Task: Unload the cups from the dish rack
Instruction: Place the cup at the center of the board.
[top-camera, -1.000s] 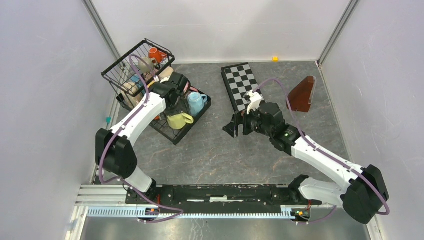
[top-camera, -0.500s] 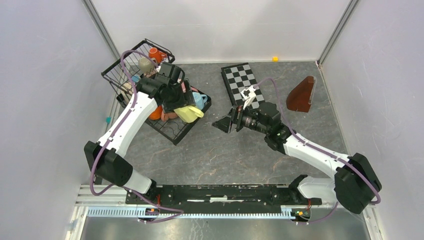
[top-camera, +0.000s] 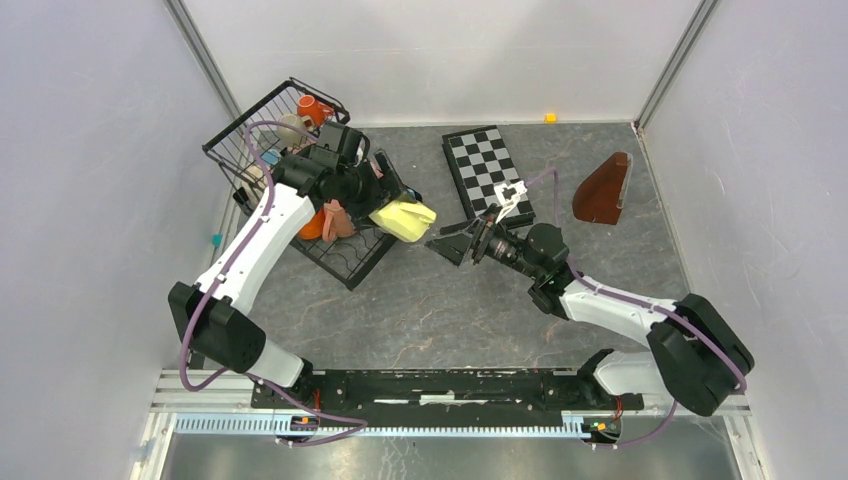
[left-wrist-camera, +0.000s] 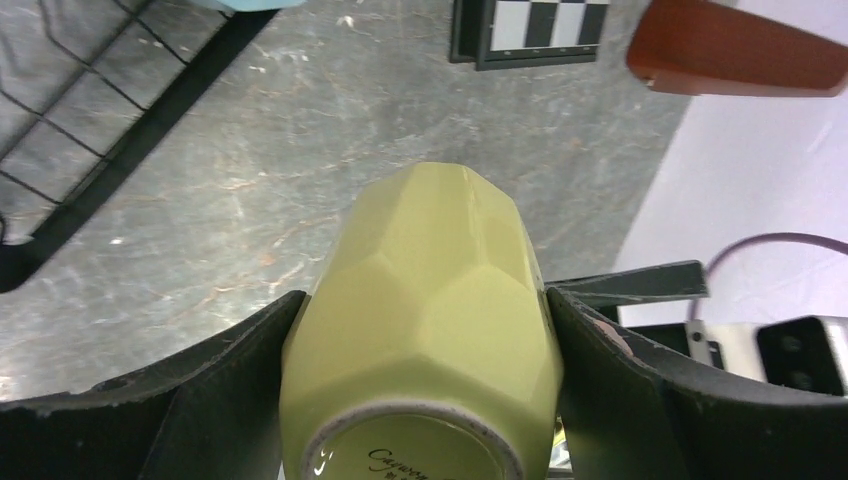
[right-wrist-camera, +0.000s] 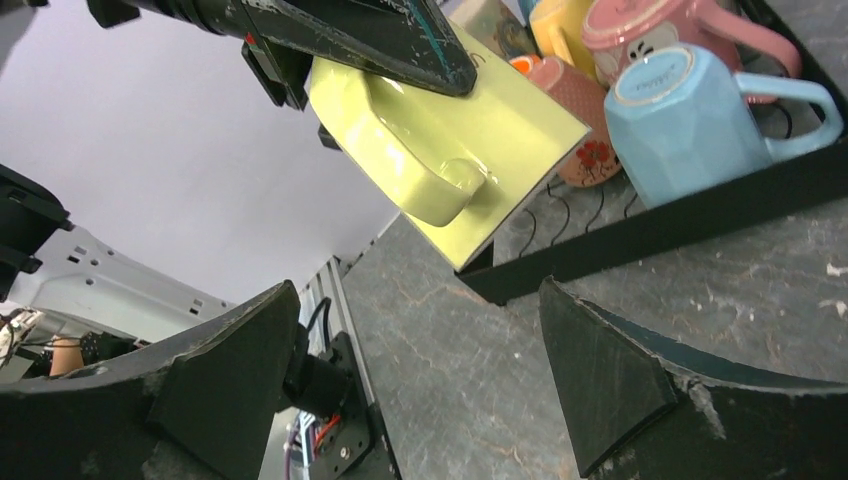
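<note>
My left gripper (left-wrist-camera: 422, 300) is shut on a yellow faceted cup (top-camera: 405, 220), held on its side in the air just past the right edge of the dish rack (top-camera: 347, 278). Its handle (right-wrist-camera: 440, 190) faces my right gripper. My right gripper (top-camera: 450, 244) is open and empty, a short way right of the yellow cup and pointing at it. Light blue (right-wrist-camera: 690, 120), pink (right-wrist-camera: 660, 30) and salmon dotted (right-wrist-camera: 580, 100) cups stand in the rack's tray part. An orange cup (top-camera: 313, 108) and a beige cup (top-camera: 293, 128) lie in the basket part (top-camera: 235, 140).
A black-and-white checkerboard (top-camera: 487, 170) lies behind my right gripper. A brown wedge-shaped block (top-camera: 603, 190) stands at the right, near the wall. A small orange cube (top-camera: 550, 117) sits by the back wall. Grey walls close in on both sides.
My left gripper has lifted the yellow cup out of the rack's tray and carried it right. My right gripper has swung left toward it, still open.
</note>
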